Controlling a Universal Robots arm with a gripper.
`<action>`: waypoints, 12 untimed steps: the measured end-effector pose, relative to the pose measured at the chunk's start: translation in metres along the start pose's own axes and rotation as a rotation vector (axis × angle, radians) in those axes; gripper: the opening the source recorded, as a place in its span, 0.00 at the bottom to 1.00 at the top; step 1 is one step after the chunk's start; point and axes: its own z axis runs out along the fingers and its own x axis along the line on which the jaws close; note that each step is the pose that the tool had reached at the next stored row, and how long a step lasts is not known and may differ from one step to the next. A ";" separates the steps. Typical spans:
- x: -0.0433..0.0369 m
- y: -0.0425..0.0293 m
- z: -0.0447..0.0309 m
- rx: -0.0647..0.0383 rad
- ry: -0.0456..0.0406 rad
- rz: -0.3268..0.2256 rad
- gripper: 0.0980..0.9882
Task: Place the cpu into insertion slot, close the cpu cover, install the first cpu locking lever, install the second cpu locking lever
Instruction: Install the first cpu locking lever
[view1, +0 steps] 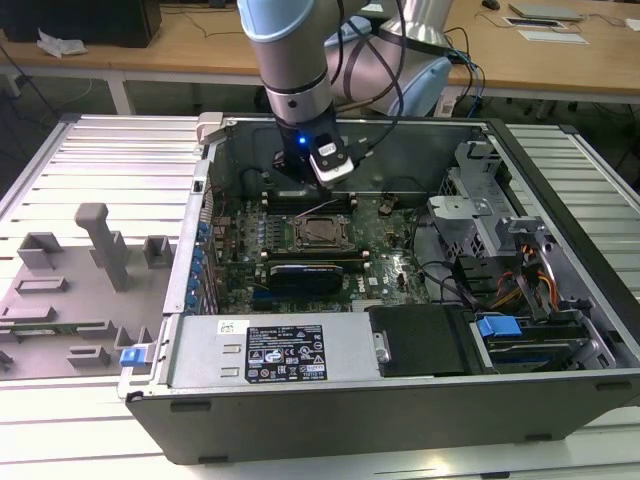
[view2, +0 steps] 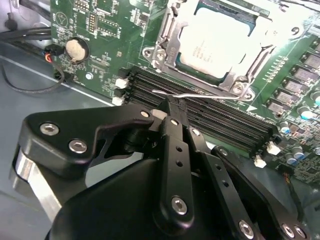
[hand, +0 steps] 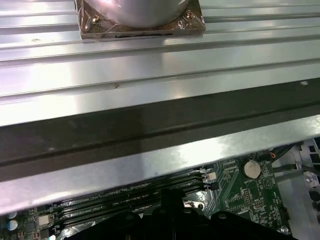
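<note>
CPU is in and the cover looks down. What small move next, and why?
Probably ease the gripper slightly down onto the thin wire lever lying right at its tip. The cpu is seated, the cpu cover lies over it, and that lever appears not yet hooked.

memory slots (view2: 225, 120) just beside cpu cover (view2: 167, 47)

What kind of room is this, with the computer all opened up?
Probably a robot lab or workshop: a robot arm reaches into an open computer case lying on a ribbed metal table, with wooden desks behind.
</note>
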 end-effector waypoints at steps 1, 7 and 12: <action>0.0009 -0.0004 0.0008 0.001 -0.0005 0.001 0.01; 0.0035 -0.0022 0.0077 0.007 -0.0033 0.011 0.01; 0.0038 -0.0029 0.0096 0.044 -0.0189 0.055 0.01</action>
